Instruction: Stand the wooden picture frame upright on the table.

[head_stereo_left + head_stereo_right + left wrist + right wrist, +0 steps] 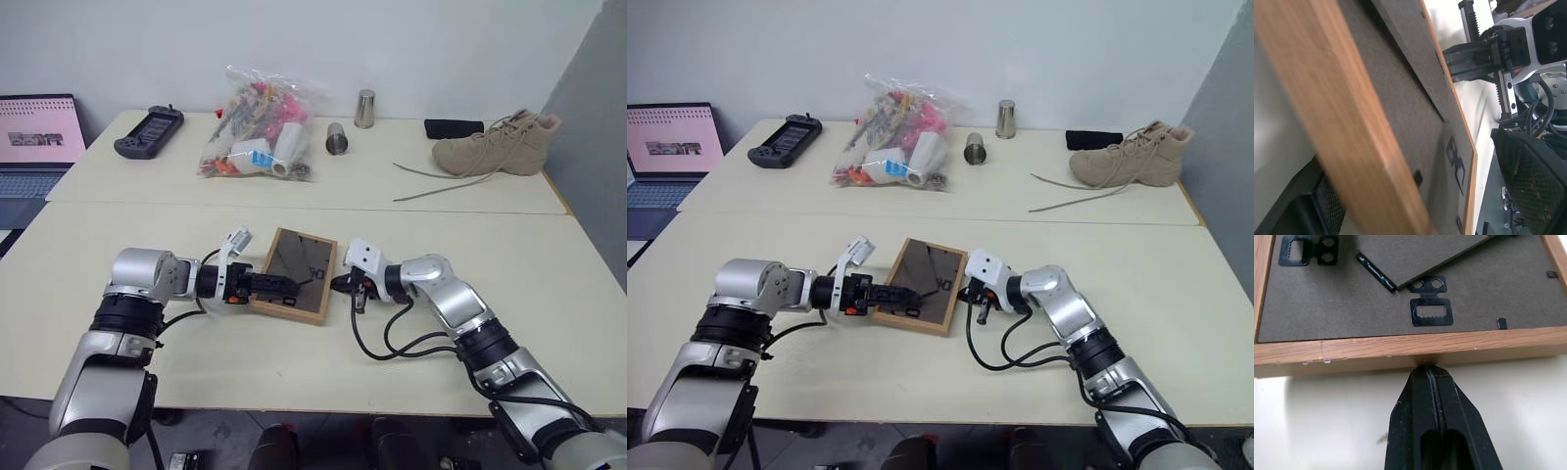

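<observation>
My right tool [1426, 374] is pressed fully together, its tip butted against the right edge of the wooden picture frame [294, 274], while my left tool [272, 284] is spread wide over the frame's left edge, one finger [1530, 181] above the back panel and the other beneath. The frame lies back-up on the near counter [147, 235] between both tools; the right wrist view shows its hanger clips and fold-out stand. On the far counter a clear plastic bag [257, 137] holds mixed items I cannot identify.

pale wall [294, 39], second table [392, 181] behind
</observation>
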Tool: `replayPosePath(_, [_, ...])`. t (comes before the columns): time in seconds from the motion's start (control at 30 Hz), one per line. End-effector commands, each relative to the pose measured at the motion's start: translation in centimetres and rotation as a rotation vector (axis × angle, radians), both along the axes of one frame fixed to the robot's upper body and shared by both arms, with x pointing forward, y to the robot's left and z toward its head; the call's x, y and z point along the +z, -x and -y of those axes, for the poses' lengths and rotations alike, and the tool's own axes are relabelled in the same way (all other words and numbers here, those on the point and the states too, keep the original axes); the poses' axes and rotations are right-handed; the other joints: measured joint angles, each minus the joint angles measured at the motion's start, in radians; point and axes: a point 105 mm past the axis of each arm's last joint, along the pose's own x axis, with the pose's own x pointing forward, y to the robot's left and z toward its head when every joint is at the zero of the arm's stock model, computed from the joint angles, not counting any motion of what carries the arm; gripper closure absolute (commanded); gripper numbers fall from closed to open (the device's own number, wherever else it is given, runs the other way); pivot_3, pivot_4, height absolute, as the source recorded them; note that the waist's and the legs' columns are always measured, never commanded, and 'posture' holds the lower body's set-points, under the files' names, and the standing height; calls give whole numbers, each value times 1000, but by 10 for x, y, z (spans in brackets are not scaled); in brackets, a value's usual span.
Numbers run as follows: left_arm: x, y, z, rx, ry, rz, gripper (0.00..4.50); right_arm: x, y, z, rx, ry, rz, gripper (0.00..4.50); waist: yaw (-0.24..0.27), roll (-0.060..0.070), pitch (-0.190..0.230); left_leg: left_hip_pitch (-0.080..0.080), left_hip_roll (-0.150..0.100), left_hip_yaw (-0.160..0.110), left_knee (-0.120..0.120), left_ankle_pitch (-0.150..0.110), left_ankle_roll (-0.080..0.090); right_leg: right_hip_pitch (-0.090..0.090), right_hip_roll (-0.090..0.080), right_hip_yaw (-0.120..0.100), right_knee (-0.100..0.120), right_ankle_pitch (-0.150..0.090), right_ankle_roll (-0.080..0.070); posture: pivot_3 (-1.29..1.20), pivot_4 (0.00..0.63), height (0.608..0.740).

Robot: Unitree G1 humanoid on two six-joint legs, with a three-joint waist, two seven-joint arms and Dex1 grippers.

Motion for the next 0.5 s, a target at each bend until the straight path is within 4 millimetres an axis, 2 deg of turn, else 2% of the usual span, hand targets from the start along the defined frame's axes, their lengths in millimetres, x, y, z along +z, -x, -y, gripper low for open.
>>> replayPosePath(0.03, [-9,6,6,-23,7,-25,197,17,-1,-8,32,-33,52,4500,0,0,0,0,0,0,0,0,0,0,0,0,0,0,0,0,150,740])
replayPosePath(0.1, [-6,4,4,-15,14,-5,470,17,-2,-6,25,-33,52,4500,-1,0,0,0,0,0,0,0,0,0,0,0,0,0,0,0,150,740])
replayPosePath(0.2, [0,2,2,-4,29,5,1163,16,-4,-2,14,-30,53,4500,-4,0,0,0,0,0,0,0,0,0,0,0,0,0,0,0,150,740])
replayPosePath(0.5, [20,9,5,-32,83,34,2875,14,-12,13,-36,-13,66,4500,-9,0,0,-1,1,0,0,0,0,-1,1,0,0,0,0,0,150,740])
